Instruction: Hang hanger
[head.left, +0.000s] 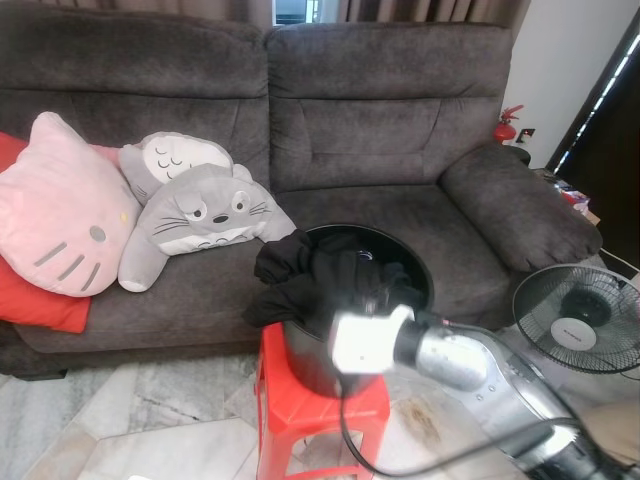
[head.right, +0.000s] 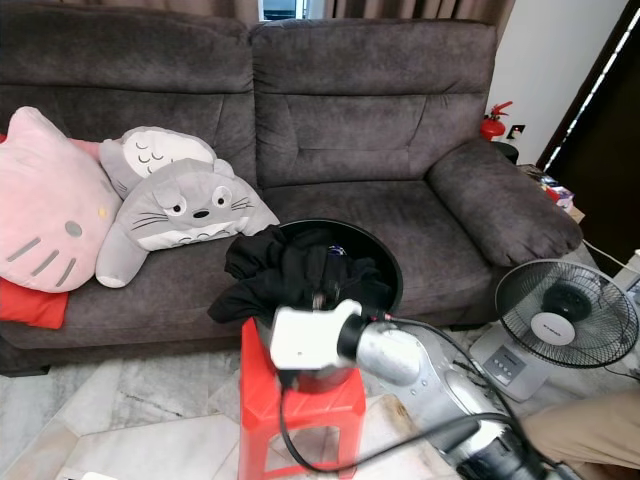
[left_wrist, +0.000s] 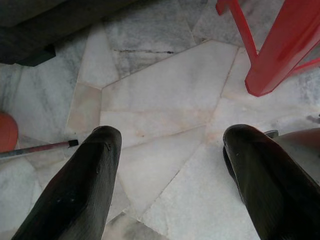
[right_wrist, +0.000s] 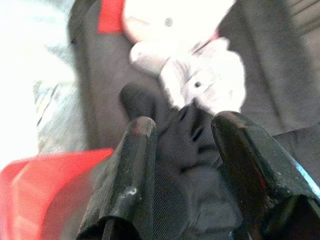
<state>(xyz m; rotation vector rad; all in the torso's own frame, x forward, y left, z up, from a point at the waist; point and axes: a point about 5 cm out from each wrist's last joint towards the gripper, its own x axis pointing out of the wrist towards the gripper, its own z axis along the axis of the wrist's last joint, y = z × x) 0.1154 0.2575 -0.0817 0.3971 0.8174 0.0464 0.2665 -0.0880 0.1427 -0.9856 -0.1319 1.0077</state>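
- the round black plastic laundry basket (head.left: 420, 268) is sitting on the small red plastic stool (head.left: 322, 405), just in front of the dark grey fabric sofa (head.left: 400, 120); everything below is being placed from this basket.
- the right gripper (right_wrist: 180, 130) is reaching over the basket's near rim, its silver arm coming in from the robot's right side, and the fingers (right_wrist: 137, 165) are pointing down and forward at the heap inside.
- those fingers are standing apart with a clear gap between them, and nothing is being held; in the right wrist view the crumpled black clothes (head.left: 300, 270) are lying directly ahead of the tips and very near, though i cannot tell whether they are touching.
- no hanger can be made out; if one is there it is probably lying buried under the black clothes in the basket, so its long axis cannot be judged.
- the clothes are looking soft, dark and bunched, spilling over the basket's left rim towards the grey cat-like plush pillow (head.left: 205, 215).
- the left gripper (left_wrist: 165, 170) is hanging low beside the stool, over the pale marble floor (left_wrist: 160, 100), fingers spread wide and empty; the right arm is clearly the nearer one to the basket.
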